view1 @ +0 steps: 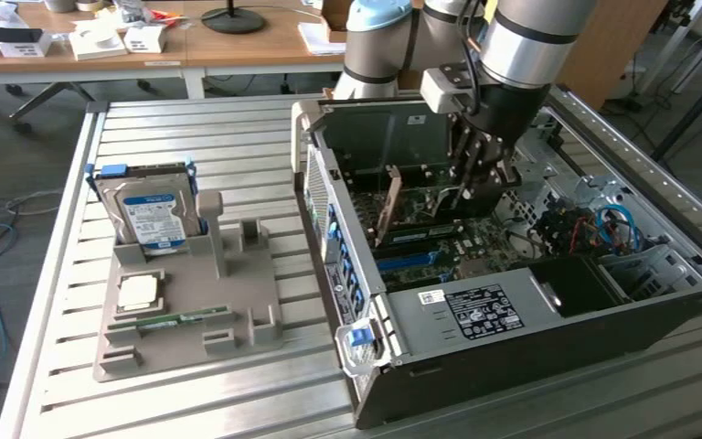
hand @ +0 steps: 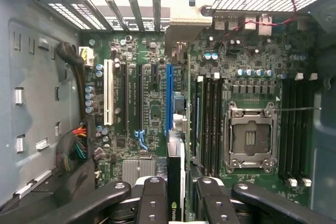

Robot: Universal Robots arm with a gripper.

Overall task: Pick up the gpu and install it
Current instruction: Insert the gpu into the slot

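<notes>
The gpu [hand: 175, 182] is a thin black card seen edge-on, with a green-and-white logo on its near edge. My gripper [hand: 178, 199] is shut on it, a black finger [hand: 152, 198] on either side. It hangs just over the long blue slot [hand: 169, 95] on the green motherboard [hand: 152, 114], and I cannot tell whether it touches the slot. A silvery-grey bracket [hand: 184, 29] lies at its far end by the case's rear openings. In the exterior view my gripper [view1: 471, 178] reaches down into the open computer case [view1: 547, 366].
A grey holder [view1: 193, 302] at the exterior view's left carries a silver hard drive [view1: 150, 215], a square chip [view1: 138, 293] and a green memory stick [view1: 175, 320]. Inside the case are the processor socket [hand: 250, 137], the power supply [view1: 485, 311] and cable bundles [view1: 595, 229].
</notes>
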